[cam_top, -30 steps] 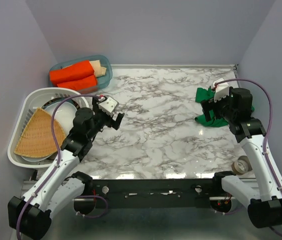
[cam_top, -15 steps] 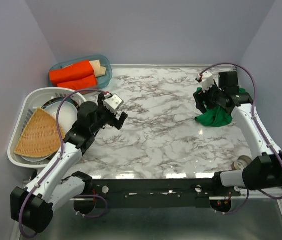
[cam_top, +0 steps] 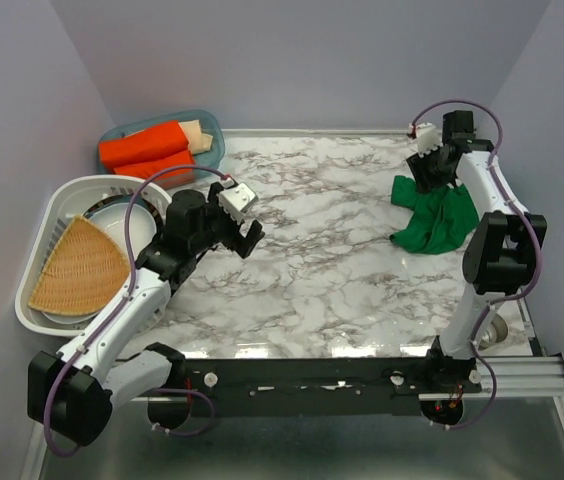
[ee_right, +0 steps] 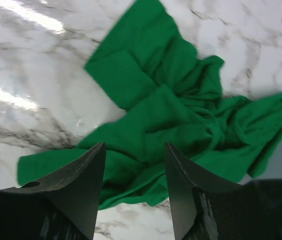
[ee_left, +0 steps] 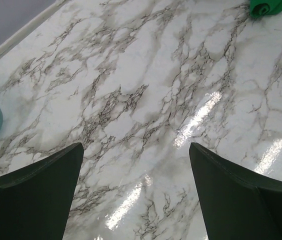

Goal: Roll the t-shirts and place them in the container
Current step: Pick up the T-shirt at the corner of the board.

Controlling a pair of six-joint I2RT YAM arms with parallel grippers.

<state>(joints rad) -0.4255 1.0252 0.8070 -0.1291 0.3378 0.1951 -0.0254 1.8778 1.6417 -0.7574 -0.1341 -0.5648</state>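
Top external view: the dark green t-shirt point(cam_top: 440, 222) is lying loose and crumpled at about 2 o'clock on the marble table point(cam_top: 342, 290), close to the right edge, with 1 flap reaching out toward 10 o'clock. The right arm is stretching far along that edge, and the right gripper point(cam_top: 427, 180) is hanging over the shirt's far part. In the right wrist view, the right gripper point(ee_right: 133, 147) is showing its 2 dark fingers point(ee_right: 81, 185) standing partly apart, with folds of the green shirt point(ee_right: 181, 115) filling the gap between them. Nothing is visibly pinched, and I cannot tell whether the tips are touching the cloth.

The left arm is reaching toward the middle of the table, and the left gripper point(cam_top: 249, 240) is hovering above bare marble at about 9 o'clock from the shirt, well apart from it. In the left wrist view, the left gripper point(ee_left: 136, 150) is gaping wide and holding nothing, and a corner of the green shirt point(ee_left: 268, 7) is peeking in at 1 o'clock.

At 10 o'clock, a blue bin point(cam_top: 212, 150) is holding 2 orange-red rolls point(cam_top: 147, 152) and 1 beige roll point(cam_top: 196, 135). At 9 o'clock, a white basket point(cam_top: 47, 215) is sitting with a woven wedge point(cam_top: 77, 265) and a white bowl point(cam_top: 132, 228) inside.
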